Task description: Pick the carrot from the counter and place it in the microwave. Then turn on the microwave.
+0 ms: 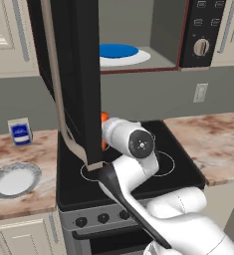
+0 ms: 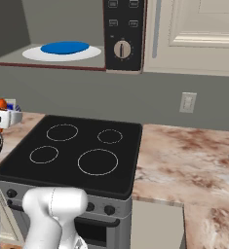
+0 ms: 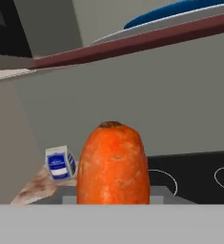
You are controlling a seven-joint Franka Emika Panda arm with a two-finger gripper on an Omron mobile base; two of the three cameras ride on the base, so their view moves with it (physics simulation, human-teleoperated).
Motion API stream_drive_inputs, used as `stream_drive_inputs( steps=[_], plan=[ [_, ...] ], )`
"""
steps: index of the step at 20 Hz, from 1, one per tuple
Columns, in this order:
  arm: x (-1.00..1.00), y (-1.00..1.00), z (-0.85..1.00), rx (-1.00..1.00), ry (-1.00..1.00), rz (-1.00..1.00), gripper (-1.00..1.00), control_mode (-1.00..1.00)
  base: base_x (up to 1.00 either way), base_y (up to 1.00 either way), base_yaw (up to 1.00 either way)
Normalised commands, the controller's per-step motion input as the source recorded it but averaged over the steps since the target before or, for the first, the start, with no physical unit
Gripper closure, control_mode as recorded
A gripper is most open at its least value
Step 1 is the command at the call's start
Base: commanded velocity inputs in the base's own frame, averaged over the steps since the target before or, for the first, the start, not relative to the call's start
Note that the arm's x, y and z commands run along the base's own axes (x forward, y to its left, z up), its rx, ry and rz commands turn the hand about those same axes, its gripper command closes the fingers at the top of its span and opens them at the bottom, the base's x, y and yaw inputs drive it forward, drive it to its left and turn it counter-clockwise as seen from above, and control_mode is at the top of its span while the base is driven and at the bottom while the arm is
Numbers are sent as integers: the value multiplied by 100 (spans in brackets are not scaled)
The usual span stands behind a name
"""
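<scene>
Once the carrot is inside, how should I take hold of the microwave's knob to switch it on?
Grip the round silver knob by its rim, with the fingers on opposite sides. Come straight in at the front of the control panel. The knob stands out from an upright face, so a head-on approach probably seats both fingers best. Set the carrot down first.

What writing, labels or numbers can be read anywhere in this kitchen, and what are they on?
Nothing can be read.
Small carton on the counter: blue label with white marks, too blurred to read.
Microwave control panel: small buttons and a dial, markings too small to read.
Wall outlet and stove: no text visible.
</scene>
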Motion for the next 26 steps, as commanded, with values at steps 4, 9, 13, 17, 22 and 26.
stream_drive_inputs(
  steps=[4,9,13,17,22,26],
  plan=[
    [-27,-35,59,0,-9,0,100,-100,0,0,0],
    [-24,-25,55,1,-4,0,100,-100,0,0,0],
    [-3,-16,56,0,-1,0,100,-100,0,0,0],
    [0,-6,68,0,0,0,100,-100,0,0,0],
    [0,-9,58,0,0,0,100,-100,0,0,0],
    [0,-14,31,0,0,0,100,-100,0,0,0]
  ],
)
